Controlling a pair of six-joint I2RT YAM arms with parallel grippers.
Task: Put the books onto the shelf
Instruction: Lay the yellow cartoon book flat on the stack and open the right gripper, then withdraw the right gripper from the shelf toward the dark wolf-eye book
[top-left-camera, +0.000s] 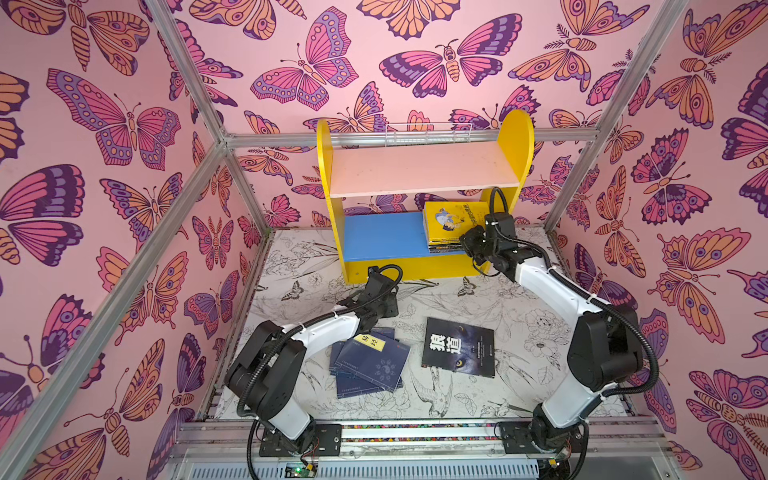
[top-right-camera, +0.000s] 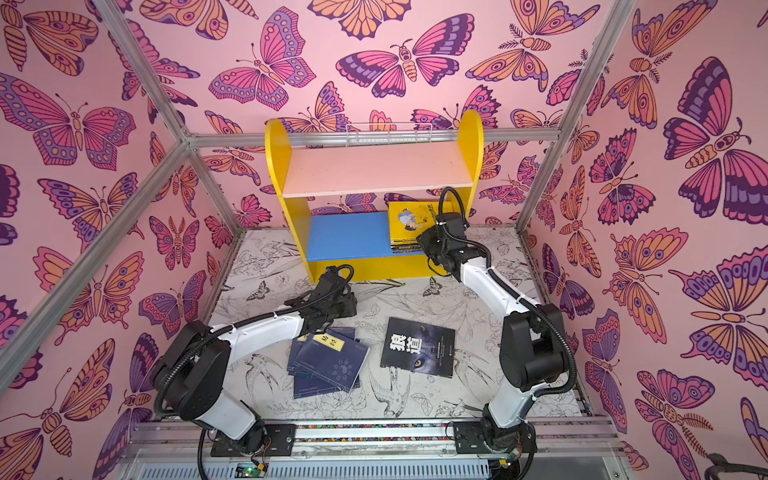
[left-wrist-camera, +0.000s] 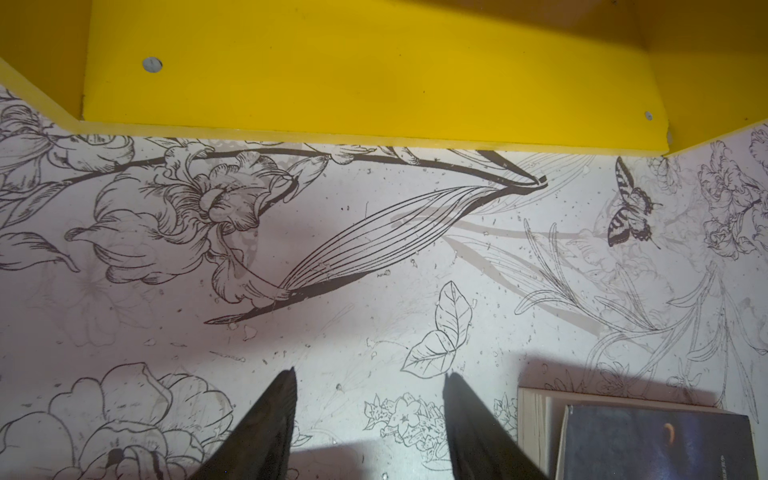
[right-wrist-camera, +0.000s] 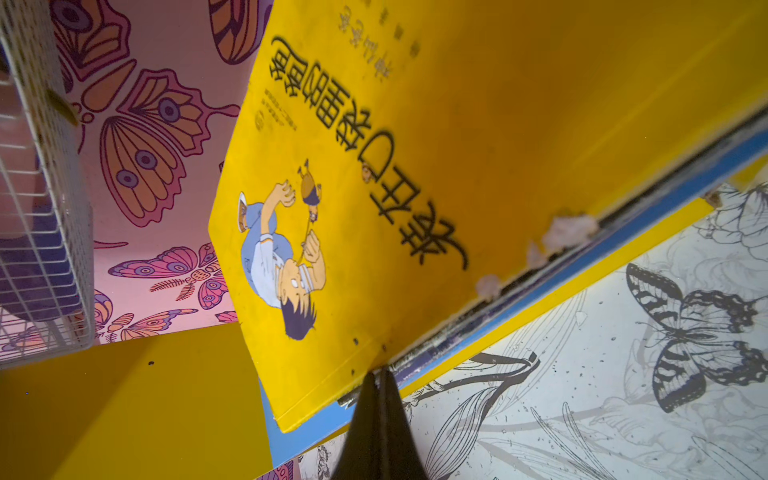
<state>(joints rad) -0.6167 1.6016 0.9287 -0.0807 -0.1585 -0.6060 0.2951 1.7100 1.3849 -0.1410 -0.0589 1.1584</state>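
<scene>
**Squaring the stack on the shelf**

Top view: the yellow-topped stack sits at the right end of the shelf.
The navy books and black book lie on the table.

Left wrist: the left gripper is half-open and empty.

Right wrist: the right gripper is closed, tips at the stack's edge.
Best to push level and gently.

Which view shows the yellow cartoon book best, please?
The right wrist view: the yellow cartoon book fills it, cover drawing legible. Both top views show it small, atop other books on the shelf; the left wrist view misses it.
</scene>
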